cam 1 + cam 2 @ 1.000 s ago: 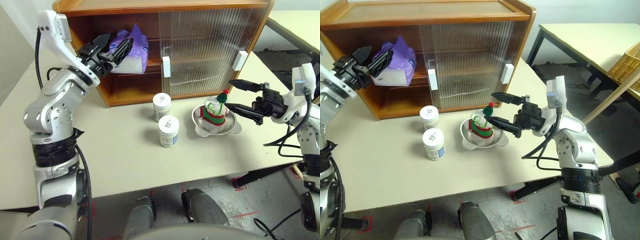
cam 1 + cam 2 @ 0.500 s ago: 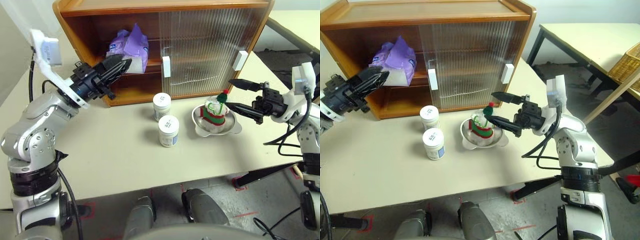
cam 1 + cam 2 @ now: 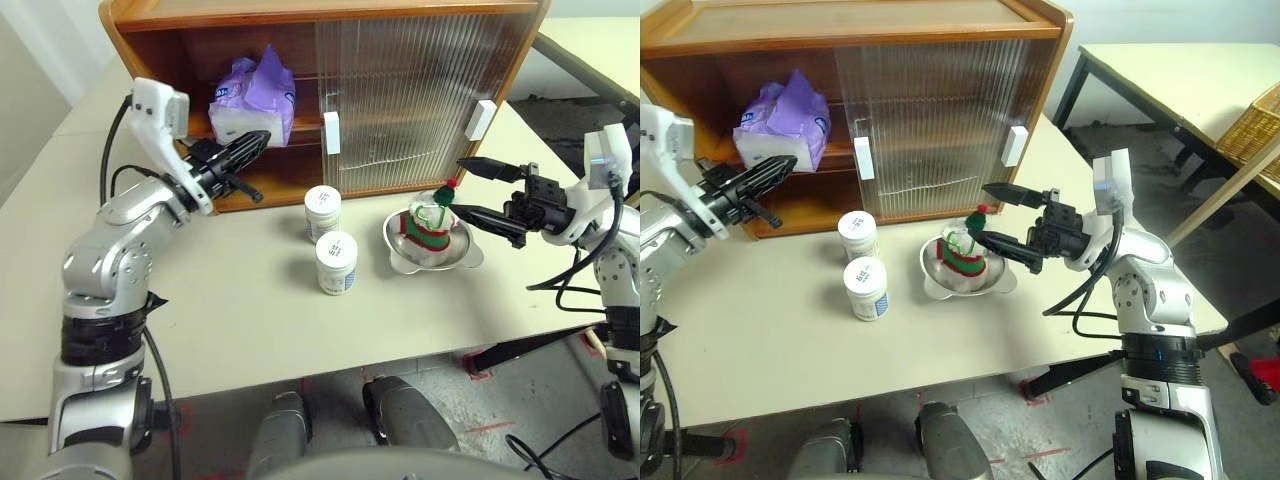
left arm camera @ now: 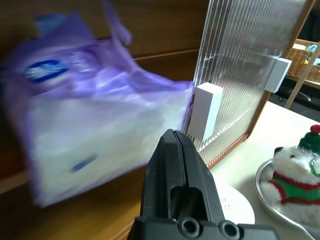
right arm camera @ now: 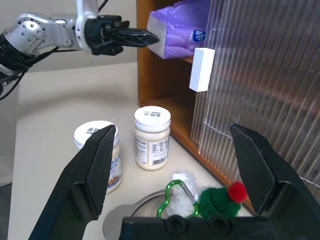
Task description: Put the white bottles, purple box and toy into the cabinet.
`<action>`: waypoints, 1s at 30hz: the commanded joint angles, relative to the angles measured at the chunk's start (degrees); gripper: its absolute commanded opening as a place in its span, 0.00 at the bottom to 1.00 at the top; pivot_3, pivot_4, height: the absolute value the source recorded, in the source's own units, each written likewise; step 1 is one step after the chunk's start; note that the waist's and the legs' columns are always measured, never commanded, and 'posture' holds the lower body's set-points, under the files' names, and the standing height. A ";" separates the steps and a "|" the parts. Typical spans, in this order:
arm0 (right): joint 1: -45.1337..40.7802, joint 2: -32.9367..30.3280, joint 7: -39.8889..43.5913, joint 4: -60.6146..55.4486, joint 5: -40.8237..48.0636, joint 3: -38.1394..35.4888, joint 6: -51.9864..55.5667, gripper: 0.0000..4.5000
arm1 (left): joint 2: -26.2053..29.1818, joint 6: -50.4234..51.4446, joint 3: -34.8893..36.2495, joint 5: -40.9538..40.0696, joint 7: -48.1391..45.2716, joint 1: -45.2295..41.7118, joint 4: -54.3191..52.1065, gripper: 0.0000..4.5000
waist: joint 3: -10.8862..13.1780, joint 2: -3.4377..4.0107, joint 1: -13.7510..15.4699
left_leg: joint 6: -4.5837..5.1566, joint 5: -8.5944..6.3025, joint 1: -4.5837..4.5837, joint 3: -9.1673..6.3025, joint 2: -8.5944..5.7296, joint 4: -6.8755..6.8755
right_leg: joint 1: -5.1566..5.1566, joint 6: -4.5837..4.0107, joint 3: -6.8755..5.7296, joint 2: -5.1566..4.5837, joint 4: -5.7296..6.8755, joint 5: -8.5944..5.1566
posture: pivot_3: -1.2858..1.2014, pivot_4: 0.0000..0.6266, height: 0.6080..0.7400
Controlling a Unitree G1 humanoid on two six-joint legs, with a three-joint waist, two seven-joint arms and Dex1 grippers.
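Risking a knock: left gripper, fingers pinched together & holding nothing, hovering just in front of purple box, possibly nudging it off cabinet upper shelf. Sitting in steel bowl on bench: toy, w/ right gripper spread wide beside it, possibly snagging bowl rim. Standing outside cabinet near its door: white bottles.

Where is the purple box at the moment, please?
In the left eye view, the purple box sits on the cabinet's upper shelf, in its open left side, just above the shut left gripper.
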 commanded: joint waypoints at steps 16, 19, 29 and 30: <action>1.78 -0.24 -1.49 -2.52 0.90 -0.56 0.70 1.00 | -4.88 -11.47 -3.63 15.30 4.62 -13.06 21.22 0.00 | 0.00 0.00 -0.81 | 0.08 0.05 -0.01 -0.01 -0.11 0.05 | 0.09 0.29 0.03 0.04 -0.02 0.02 | 0.39 0.16 1.00; 1.63 -0.12 -1.60 -2.46 0.82 -0.47 0.52 1.00 | -5.13 -13.49 -4.39 17.60 4.72 -14.97 25.19 0.00 | 0.00 -0.01 -0.97 | 0.10 0.07 -0.02 -0.01 -0.13 0.05 | 0.09 0.37 0.04 0.04 -0.03 0.02 | 0.39 0.15 1.00; 1.71 0.04 -2.11 -2.77 0.84 -0.58 0.34 1.00 | -7.37 -16.70 -2.89 14.36 -0.43 -14.65 23.40 0.00 | 0.01 -0.01 -1.88 | 0.27 0.17 -0.05 -0.01 -0.32 0.08 | 0.15 1.10 0.08 0.00 -0.03 -0.24 | 0.39 0.16 1.00; 1.80 0.01 -2.12 -2.80 0.88 -0.63 0.33 1.00 | -7.37 -16.42 -1.84 12.43 -1.65 -13.17 20.83 0.00 | 0.01 -0.01 -1.93 | 0.27 0.17 -0.06 0.00 -0.33 0.08 | 0.15 1.11 0.08 0.00 -0.03 -0.24 | 0.39 0.16 1.00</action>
